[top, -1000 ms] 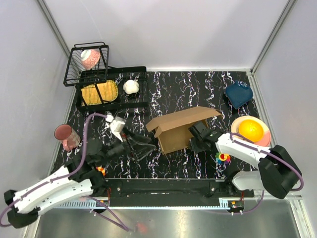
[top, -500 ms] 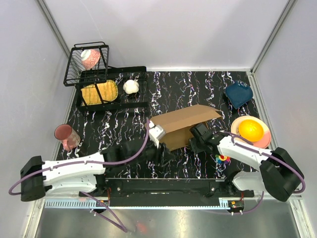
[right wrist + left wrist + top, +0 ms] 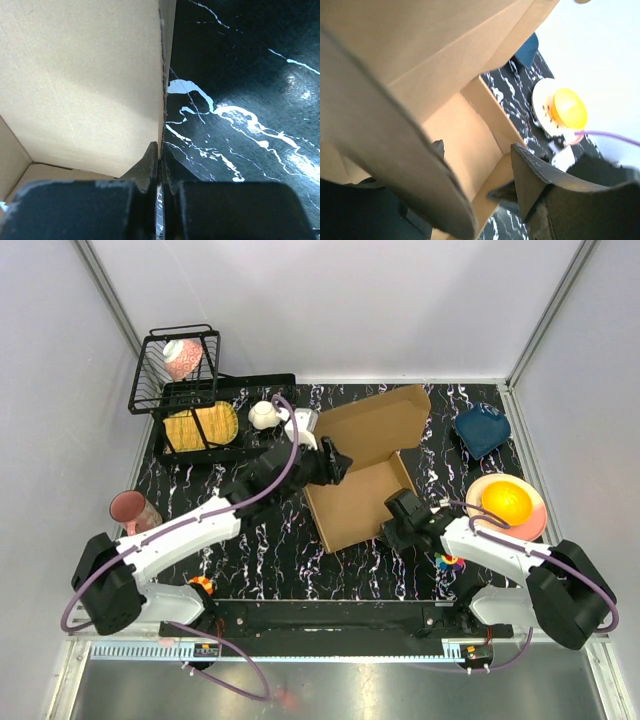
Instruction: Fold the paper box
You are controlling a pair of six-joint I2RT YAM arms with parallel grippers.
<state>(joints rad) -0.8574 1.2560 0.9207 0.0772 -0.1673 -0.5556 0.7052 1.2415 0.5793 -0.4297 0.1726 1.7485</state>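
The paper box is plain brown cardboard lying open in the middle of the table, with its lid panel tilted up toward the back. My left gripper is at the box's back left corner, under the lid's hinge. In the left wrist view its jaws stand apart, with the box's inside showing between them and the lid overhead. My right gripper is shut on the thin edge of the box's right wall. The right wrist view shows that wall pinched between the closed fingers.
A black wire rack with a yellow item and a white item stands back left, a wire basket on it. A pink cup is left. A blue bowl, a plate with an orange ball and a small colourful toy are right.
The left arm swung from the front left to the box and on to its back corner. The lid, folded over the box before, now stands tilted up and back. The right gripper kept its hold.
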